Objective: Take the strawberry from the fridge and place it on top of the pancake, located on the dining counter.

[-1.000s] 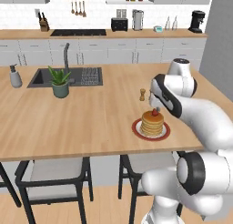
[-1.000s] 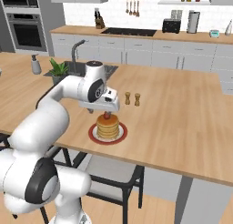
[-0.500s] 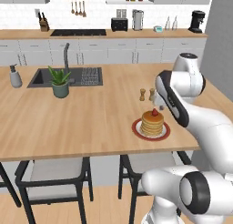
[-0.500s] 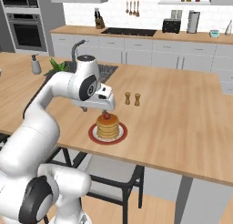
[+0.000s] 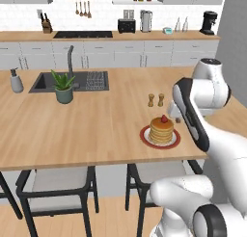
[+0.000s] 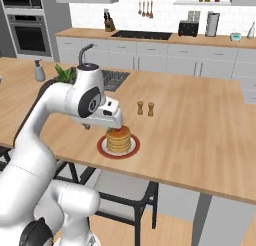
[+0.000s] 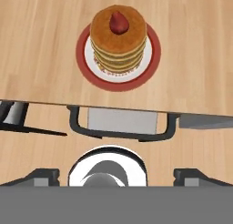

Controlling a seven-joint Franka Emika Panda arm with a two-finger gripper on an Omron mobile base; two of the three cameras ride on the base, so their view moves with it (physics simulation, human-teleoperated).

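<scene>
Change since earlier frame: end effector [image 7: 116, 175] has pulled up and back from the pancake [image 5: 161, 130]; base cameras unchanged.
End effector state: released, fingers spread wide, nothing between them; two small dark fingertips [image 7: 42, 175] sit far apart at the lower edge of the hand view.
End effector position: raised above and just beside the pancake, apart from it, on the side toward the near worktop edge.
Strawberry: small dark red rounded berry [image 7: 118, 22], smooth surface, resting on the top centre of the pancake; visible as a red dot [image 5: 164, 119] in the left base view.
Pancake: stack of round golden-tan discs with darker ribbed edges [image 7: 118, 41], upright, centred on the plate.
Plate: round, white centre, broad red rim [image 7: 152, 59], flat on the worktop under the pancake.
Worktop: light wood with fine straight grain [image 5: 96, 125]; the pancake stands near its front edge.
Shakers: two small brown cylindrical pieces [image 5: 155, 100], upright, side by side, behind the pancake.
Chair: dark metal frame with pale grey seat pad [image 7: 122, 120], below the worktop edge in front of the pancake.
Plant: green spiky leaves in a grey pot [image 5: 63, 86], well apart from the pancake, beside the sink [image 5: 46, 82].
</scene>
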